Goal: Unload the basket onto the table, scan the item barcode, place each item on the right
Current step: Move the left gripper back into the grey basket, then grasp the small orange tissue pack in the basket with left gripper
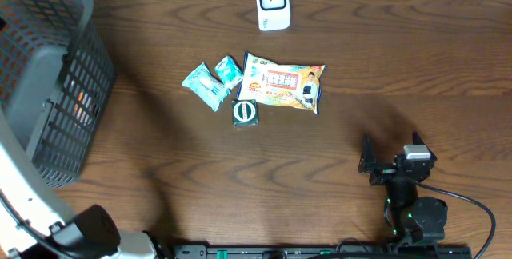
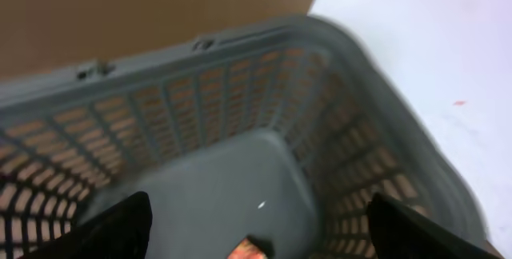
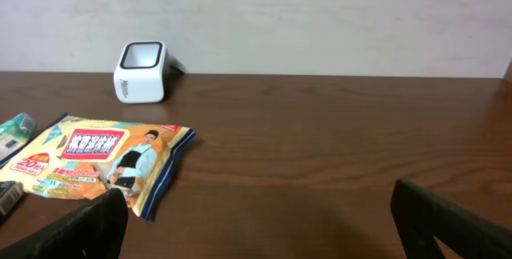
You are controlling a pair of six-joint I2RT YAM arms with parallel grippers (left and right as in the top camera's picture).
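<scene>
The white barcode scanner point(image 1: 272, 4) stands at the table's far edge, also seen left of centre in the right wrist view as the scanner point(image 3: 142, 71). Items lie mid-table: a colourful snack packet point(image 1: 284, 82) point(image 3: 104, 159), two teal sachets point(image 1: 206, 84) point(image 1: 228, 70) and a green round-labelled item point(image 1: 245, 113). My right gripper point(image 1: 390, 150) point(image 3: 264, 227) hovers open and empty near the front right, facing the far wall. My left gripper point(image 2: 260, 229) hangs open over the grey basket point(image 2: 240, 75), nothing between its fingers. An orange item point(image 2: 248, 251) lies on the basket floor.
The grey mesh basket point(image 1: 76, 19) fills the table's left end. The white left arm point(image 1: 20, 203) runs along the front left edge. Dark wood table point(image 1: 400, 59) spreads right of the items; a pale wall point(image 3: 320, 19) rises behind the scanner.
</scene>
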